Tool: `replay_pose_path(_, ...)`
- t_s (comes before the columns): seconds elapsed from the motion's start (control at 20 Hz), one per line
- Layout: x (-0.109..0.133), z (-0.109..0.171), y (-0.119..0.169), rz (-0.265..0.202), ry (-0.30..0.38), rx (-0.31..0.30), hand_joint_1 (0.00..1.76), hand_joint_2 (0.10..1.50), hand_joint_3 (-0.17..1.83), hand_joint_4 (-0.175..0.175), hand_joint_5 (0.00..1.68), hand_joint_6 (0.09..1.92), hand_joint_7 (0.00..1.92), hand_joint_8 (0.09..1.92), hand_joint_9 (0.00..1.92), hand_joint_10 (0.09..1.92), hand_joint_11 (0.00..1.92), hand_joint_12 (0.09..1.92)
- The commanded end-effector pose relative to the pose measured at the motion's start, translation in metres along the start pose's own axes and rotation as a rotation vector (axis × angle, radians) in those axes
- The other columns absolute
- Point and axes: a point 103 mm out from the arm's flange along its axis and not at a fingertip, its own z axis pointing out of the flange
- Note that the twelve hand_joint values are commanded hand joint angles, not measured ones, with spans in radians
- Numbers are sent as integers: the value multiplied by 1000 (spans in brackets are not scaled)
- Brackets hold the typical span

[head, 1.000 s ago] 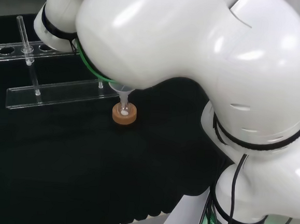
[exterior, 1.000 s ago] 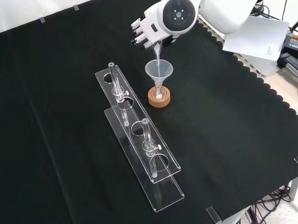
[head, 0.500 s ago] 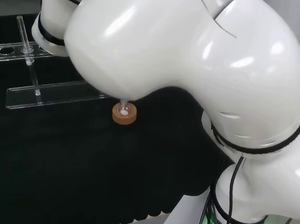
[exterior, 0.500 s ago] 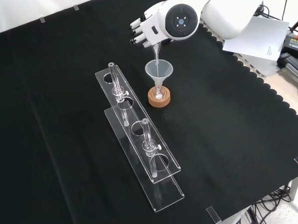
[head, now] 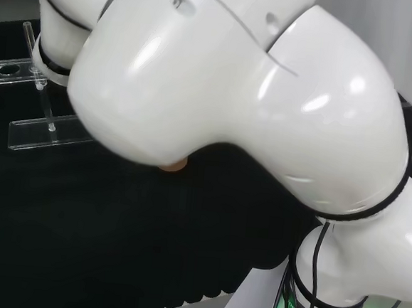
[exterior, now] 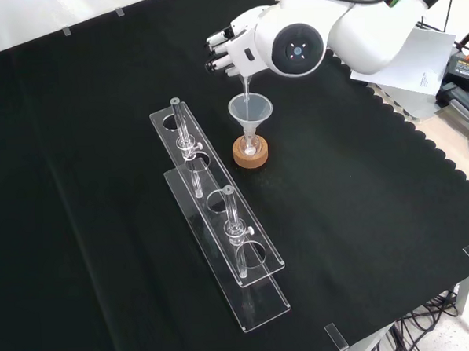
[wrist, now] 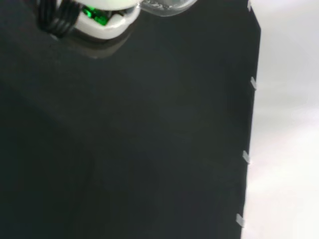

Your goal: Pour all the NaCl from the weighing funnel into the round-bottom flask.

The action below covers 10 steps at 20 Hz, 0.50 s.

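In the front view the hand (exterior: 232, 51) is up high near the far edge of the black cloth (exterior: 97, 112). Its fingers (exterior: 219, 52) are bent and bunched together. They pinch the top of a thin clear tube, the weighing funnel (exterior: 244, 87). The weighing funnel hangs almost straight down from the hand. Its low tip sits just above, or just inside, the wide mouth of a clear cone funnel (exterior: 250, 112). I cannot tell if the two touch.

The cone funnel stands in the neck of a small round flask (exterior: 251, 148). The flask is clear and hard to see. It sits on a round cork ring (exterior: 251, 153) in the middle of the cloth. Something white shows at the bottom of the flask.

To the left of the cork ring in the front view is a long clear rack (exterior: 221, 219). Two thin glass tubes (exterior: 187, 150) stand up in it.

In the head view a bit of the cork ring (head: 174, 166) peeks out under the big white arm (head: 233, 85). The rack (head: 47, 131) is at the left there.
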Motion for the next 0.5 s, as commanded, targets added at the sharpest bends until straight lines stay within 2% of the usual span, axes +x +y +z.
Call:
replay_pose_path(0.05, 5, -13, 0, 16, -102, -3, 1102, 720, 594, 175, 1203, 769, 502, 658, 860, 378, 720, 1112)
replay_pose_path(0.5, 9, -28, -4, 35, -177, -4, 1101, 720, 593, 175, 1203, 769, 502, 658, 856, 379, 719, 1114)
